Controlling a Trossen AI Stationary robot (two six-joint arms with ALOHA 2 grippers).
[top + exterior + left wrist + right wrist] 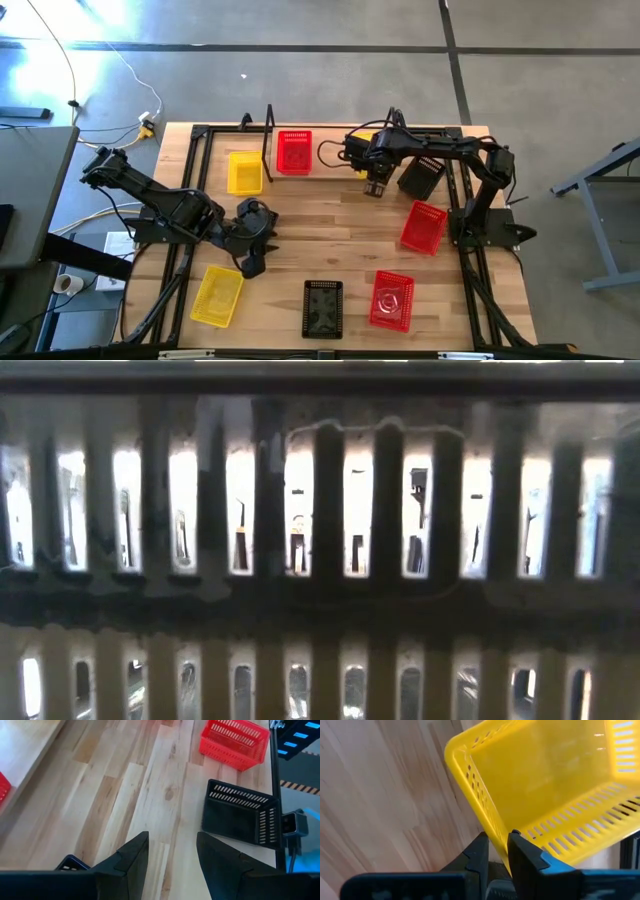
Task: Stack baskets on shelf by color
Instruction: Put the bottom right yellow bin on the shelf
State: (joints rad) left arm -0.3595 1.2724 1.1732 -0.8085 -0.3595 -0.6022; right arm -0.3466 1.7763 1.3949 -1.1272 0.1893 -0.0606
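Observation:
My right gripper (500, 855) is shut on a yellow basket (555, 785) over the far middle of the table; in the high view my arm hides all but a bit of that basket (362, 138). On the shelf (25, 750) at the far left, by its black wire frame (268, 140), stands a red basket, with a yellow basket (244, 172) on the table to the left of the shelf. My left gripper (250, 262) hangs open over bare wood at the near left, nothing between its fingers (132, 862). My right gripper pinches one slotted side wall of the yellow basket at its rim (499, 840), one finger (525, 857) inside the basket and one (477, 855) outside. The fingers point down from above. The basket sits tilted in the hold, its hollow facing the wrist camera, apparently clear of the tabletop.
Also loose on the table are a black basket (420, 177) under my right arm, a red basket (423, 226), another red basket (391, 300), a black basket (322, 308) and a yellow basket (217, 295). A basket's mesh wall (320, 590) fills the low view. Black rails (190, 200) border the tabletop.

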